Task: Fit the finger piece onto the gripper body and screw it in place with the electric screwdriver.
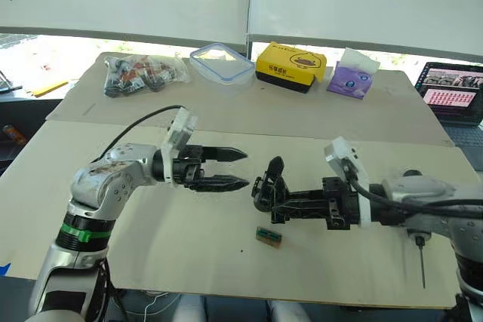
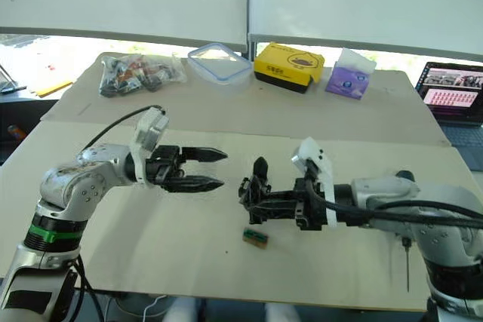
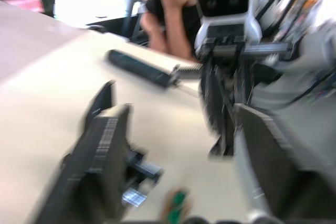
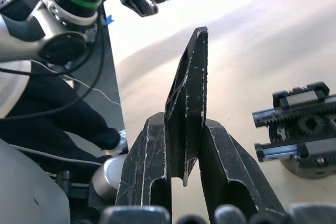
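Fitting step. Right gripper (image 1: 281, 205) fingers clamped on finger piece (image 4: 188, 98); left gripper (image 1: 234, 169) fingers apart, empty. Next: seat piece on gripper body (image 4: 304, 129), mid-bench.

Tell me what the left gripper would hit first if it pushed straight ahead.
Probably the finger piece in the right gripper, which is just past the left gripper with bare table between them. Depth is unclear, so it might pass slightly behind it.

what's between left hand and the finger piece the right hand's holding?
Nothing. Only bare table lies between the open left hand and the finger piece clamped in the right hand. The eye views and right wrist view show it.
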Motion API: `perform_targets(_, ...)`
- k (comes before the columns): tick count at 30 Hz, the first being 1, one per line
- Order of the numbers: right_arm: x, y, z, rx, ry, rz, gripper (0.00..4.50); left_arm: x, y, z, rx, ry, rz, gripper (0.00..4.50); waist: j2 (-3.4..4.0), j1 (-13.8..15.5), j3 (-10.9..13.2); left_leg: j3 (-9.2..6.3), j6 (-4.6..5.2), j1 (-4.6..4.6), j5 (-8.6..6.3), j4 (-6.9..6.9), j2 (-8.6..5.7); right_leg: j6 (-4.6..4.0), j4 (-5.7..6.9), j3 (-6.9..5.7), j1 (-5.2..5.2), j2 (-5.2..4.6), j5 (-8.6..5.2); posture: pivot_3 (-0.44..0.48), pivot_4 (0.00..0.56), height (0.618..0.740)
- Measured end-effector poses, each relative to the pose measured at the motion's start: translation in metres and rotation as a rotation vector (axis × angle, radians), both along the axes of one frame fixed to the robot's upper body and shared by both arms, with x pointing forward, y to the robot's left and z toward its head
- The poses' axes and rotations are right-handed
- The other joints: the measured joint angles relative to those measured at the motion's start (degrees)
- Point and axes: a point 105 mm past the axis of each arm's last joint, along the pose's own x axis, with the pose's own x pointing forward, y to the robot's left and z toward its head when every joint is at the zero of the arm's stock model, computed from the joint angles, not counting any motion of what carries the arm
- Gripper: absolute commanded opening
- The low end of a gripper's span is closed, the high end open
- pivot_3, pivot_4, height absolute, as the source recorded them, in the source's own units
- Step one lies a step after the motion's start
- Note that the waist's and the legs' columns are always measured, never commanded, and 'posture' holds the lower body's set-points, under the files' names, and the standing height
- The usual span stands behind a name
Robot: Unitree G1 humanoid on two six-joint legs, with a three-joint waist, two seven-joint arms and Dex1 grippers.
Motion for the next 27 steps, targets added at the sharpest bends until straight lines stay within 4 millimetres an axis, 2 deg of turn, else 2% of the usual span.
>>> perform_targets(2, -0.001, -0.010, -0.003, 0.047, -0.034, -0.052, 0.38, 0.014, 0.026, -0.025, 0.097, -0.100, 0.100, 4.50, 0.01, 0.19, -0.01, 0.02, 0.00, 0.02, 0.00, 0.00, 0.00, -0.06, -0.05, 0.00, 0.01, -0.01, -0.01, 0.000, 0.150, 0.740)
perform_targets(4, 0.002, -0.022, -0.008, 0.067, -0.062, -0.119, 0.38, 0.023, 0.044, -0.050, 0.157, -0.116, 0.163, 4.50, 0.00, 0.53, 0.00, 0.03, 0.00, 0.00, 0.00, 0.01, 0.00, -0.08, -0.06, 0.00, 0.02, -0.02, -0.01, 0.000, 0.150, 0.740)
perform_targets(6, 0.003, -0.030, -0.010, 0.106, -0.116, -0.165, 0.38, 0.028, 0.049, -0.071, 0.186, -0.115, 0.190, 4.50, -0.01, 0.97, 0.00, 0.04, 0.00, -0.05, 0.00, 0.05, 0.00, -0.02, -0.08, 0.00, 0.01, -0.03, -0.02, 0.000, 0.150, 0.740)
perform_targets(8, 0.003, -0.038, -0.014, 0.127, -0.159, -0.208, 0.37, 0.030, 0.045, -0.087, 0.209, -0.119, 0.192, 4.50, -0.01, 1.51, 0.00, 0.03, 0.00, -0.06, 0.00, 0.10, 0.00, 0.07, -0.07, -0.02, 0.06, -0.03, -0.03, 0.000, 0.150, 0.740)
perform_targets(11, 0.005, -0.049, -0.019, 0.167, -0.215, -0.276, 0.37, 0.031, 0.022, -0.108, 0.191, -0.095, 0.146, 4.50, -0.01, 1.94, 0.00, 0.04, 0.00, -0.07, 0.00, 0.12, 0.00, 0.19, -0.05, -0.02, 0.05, -0.03, 0.04, 0.000, 0.150, 0.740)
perform_targets(13, 0.006, -0.051, -0.016, 0.170, -0.264, -0.276, 0.37, 0.032, 0.002, -0.114, 0.174, -0.075, 0.090, 4.50, -0.01, 2.05, 0.00, 0.03, 0.00, -0.06, 0.00, 0.16, 0.00, 0.22, 0.04, -0.02, 0.04, 0.00, 0.05, 0.000, 0.150, 0.740)
perform_targets(15, 0.006, -0.051, -0.013, 0.170, -0.301, -0.267, 0.37, 0.035, -0.012, -0.112, 0.164, -0.080, 0.052, 4.50, -0.01, 1.80, 0.00, 0.02, 0.00, -0.02, 0.01, 0.16, 0.01, 0.25, 0.10, -0.02, 0.03, 0.02, 0.04, 0.000, 0.150, 0.740)
perform_targets(19, 0.008, -0.048, -0.013, 0.175, -0.327, -0.255, 0.37, 0.043, -0.026, -0.105, 0.155, -0.075, 0.016, 4.50, 0.02, 0.97, -0.02, 0.00, 0.01, 0.02, 0.02, 0.16, 0.00, 0.31, 0.17, -0.03, 0.08, 0.02, 0.01, 0.000, 0.150, 0.740)
perform_targets(27, 0.008, -0.036, -0.016, 0.188, -0.319, -0.224, 0.37, 0.042, -0.063, -0.116, 0.157, -0.019, -0.079, 4.50, 0.01, 0.98, -0.02, -0.04, 0.03, 0.02, 0.03, 0.18, -0.02, 0.35, 0.17, -0.02, 0.15, 0.02, 0.00, 0.000, 0.150, 0.740)
